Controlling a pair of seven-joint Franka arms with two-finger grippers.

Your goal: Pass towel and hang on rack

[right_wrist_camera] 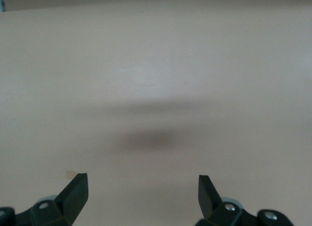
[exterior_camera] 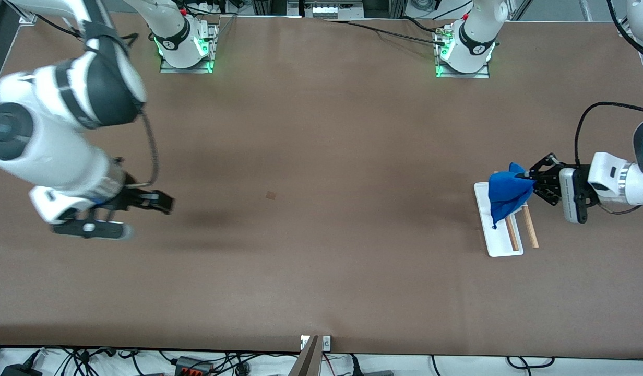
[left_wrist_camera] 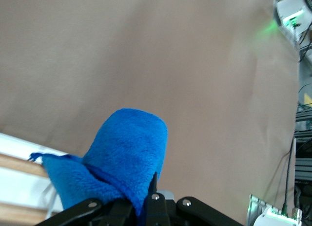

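The bright blue towel [exterior_camera: 507,194] hangs from my left gripper [exterior_camera: 531,183], which is shut on its upper corner. The towel droops over the rack [exterior_camera: 501,245], a white base with two light-brown wooden bars [exterior_camera: 530,227], at the left arm's end of the table. In the left wrist view the towel [left_wrist_camera: 126,158] bulges out from the gripper [left_wrist_camera: 146,199], with the rack's white base [left_wrist_camera: 19,145] beside it. My right gripper [exterior_camera: 165,202] is open and empty above bare table at the right arm's end; its fingertips [right_wrist_camera: 78,187] stand wide apart.
A small brown mark [exterior_camera: 271,195] lies on the brown table [exterior_camera: 321,261] near the middle. The arm bases [exterior_camera: 186,47] stand along the table's edge farthest from the front camera. Cables lie off the table's near edge.
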